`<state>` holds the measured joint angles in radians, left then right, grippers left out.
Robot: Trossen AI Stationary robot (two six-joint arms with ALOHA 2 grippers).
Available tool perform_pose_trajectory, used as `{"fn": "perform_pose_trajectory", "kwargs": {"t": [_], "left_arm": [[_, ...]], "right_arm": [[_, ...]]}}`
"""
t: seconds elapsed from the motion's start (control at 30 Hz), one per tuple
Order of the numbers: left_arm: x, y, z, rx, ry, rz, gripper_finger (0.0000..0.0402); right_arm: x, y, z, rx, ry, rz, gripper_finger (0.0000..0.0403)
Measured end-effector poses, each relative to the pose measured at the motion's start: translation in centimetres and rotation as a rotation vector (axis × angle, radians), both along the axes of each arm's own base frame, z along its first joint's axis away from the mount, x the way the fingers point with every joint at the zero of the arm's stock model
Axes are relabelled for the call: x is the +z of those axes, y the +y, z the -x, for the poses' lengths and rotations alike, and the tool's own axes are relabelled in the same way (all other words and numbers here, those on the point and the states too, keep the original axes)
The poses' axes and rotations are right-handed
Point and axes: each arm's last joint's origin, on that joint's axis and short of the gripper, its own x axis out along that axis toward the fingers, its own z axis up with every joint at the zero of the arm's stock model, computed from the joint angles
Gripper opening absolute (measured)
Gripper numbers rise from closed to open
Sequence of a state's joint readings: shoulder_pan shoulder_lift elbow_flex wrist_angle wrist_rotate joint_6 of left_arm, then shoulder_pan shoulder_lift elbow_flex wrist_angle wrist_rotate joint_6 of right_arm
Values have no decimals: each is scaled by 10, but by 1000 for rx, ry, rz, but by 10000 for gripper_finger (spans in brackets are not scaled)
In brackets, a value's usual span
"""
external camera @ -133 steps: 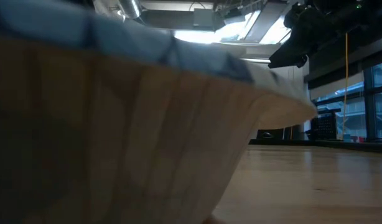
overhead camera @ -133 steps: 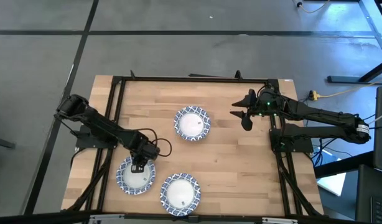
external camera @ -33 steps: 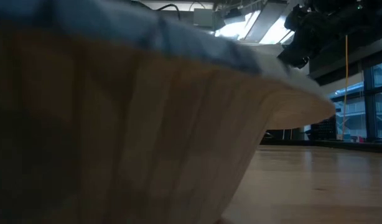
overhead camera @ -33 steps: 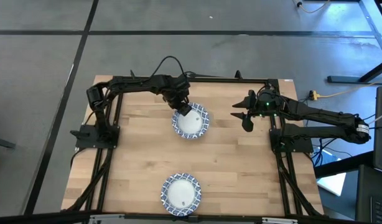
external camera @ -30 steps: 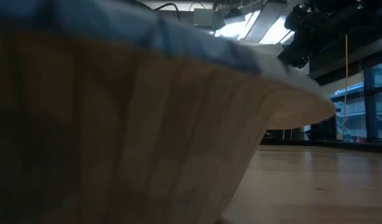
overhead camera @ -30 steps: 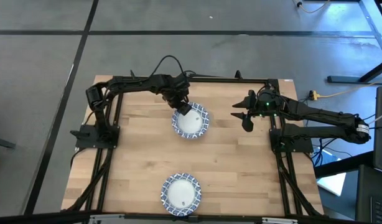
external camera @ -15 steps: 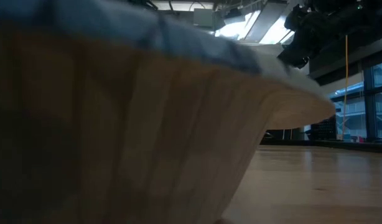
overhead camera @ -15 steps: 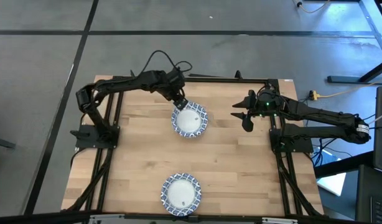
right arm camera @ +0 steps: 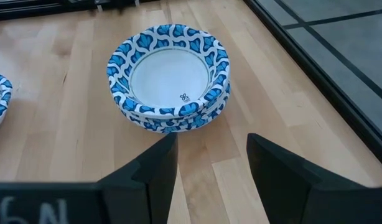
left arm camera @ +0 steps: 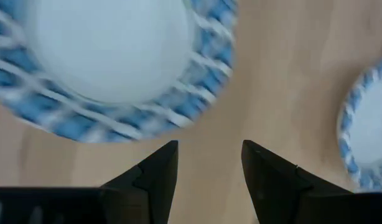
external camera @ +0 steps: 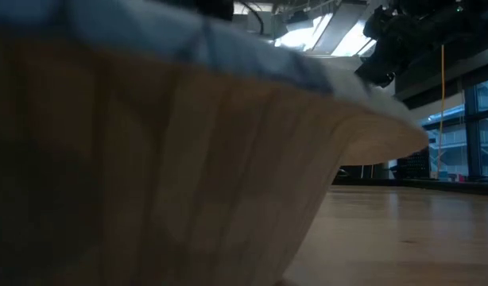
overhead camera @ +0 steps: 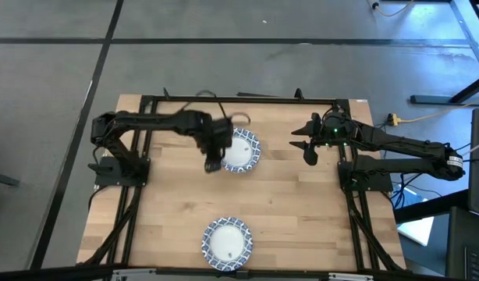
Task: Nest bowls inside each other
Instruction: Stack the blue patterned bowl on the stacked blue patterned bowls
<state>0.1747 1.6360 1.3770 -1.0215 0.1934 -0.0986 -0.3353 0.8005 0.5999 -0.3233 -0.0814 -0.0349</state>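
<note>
A stack of nested blue-and-white rimmed bowls (overhead camera: pixel 240 151) stands on its base at the far middle of the table; it also shows in the right wrist view (right arm camera: pixel 169 78) and the left wrist view (left arm camera: pixel 110 56). A single bowl of the same kind (overhead camera: pixel 226 242) stands near the front edge and fills the low view (external camera: pixel 149 159). My left gripper (overhead camera: pixel 213 161) (left arm camera: pixel 209 162) is open and empty, just left of the stack. My right gripper (overhead camera: pixel 308 148) (right arm camera: pixel 213 155) is open and empty, right of the stack, above the table.
The wooden table top (overhead camera: pixel 302 211) is bounded by a black frame (overhead camera: pixel 239 99). Bare wood lies between the stack and the near bowl and on the right half. The arm bases stand at the left and right edges.
My left gripper has left the far-left rim of the bowl stack and gone toward the table's near edge, along the stack's left side. The stack stays where it was. My right arm has kept still.
</note>
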Motion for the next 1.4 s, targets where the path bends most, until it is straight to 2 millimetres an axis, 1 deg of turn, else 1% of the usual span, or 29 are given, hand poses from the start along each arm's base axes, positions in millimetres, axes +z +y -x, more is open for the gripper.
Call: {"fn": "perform_pose_trajectory", "kwargs": {"t": [0.13,0.27,0.33,0.43,0.6,0.7,0.8,0.93,1.03,1.23,1.4], "left_arm": [[-4,-37,-3,-38,25,-7,172],[-12,-69,-8,-50,-28,-1,172],[-18,-80,-10,-29,-51,20,172],[-29,-94,-7,16,-37,53,172],[-48,-125,-3,17,-76,135,172],[-53,-147,-4,-10,-158,216,172],[-55,-163,-2,2,-197,253,172],[-57,-174,3,63,-185,230,172],[-61,-179,3,90,-172,234,172],[-83,-186,-2,93,-96,252,172],[-92,-188,-4,94,-68,243,172]], "right_arm": [[0,0,0,1,1,3,193],[0,0,0,2,1,3,193],[0,0,0,2,1,3,193],[0,0,0,0,0,0,193],[0,0,0,-1,-1,-2,193],[0,0,0,-2,-1,-4,193],[0,0,0,-1,-1,-4,193],[0,0,0,-1,-1,-4,193],[0,0,0,0,-2,-4,193],[1,1,-1,28,-12,-17,193],[1,1,-1,46,-15,-24,193]]}}
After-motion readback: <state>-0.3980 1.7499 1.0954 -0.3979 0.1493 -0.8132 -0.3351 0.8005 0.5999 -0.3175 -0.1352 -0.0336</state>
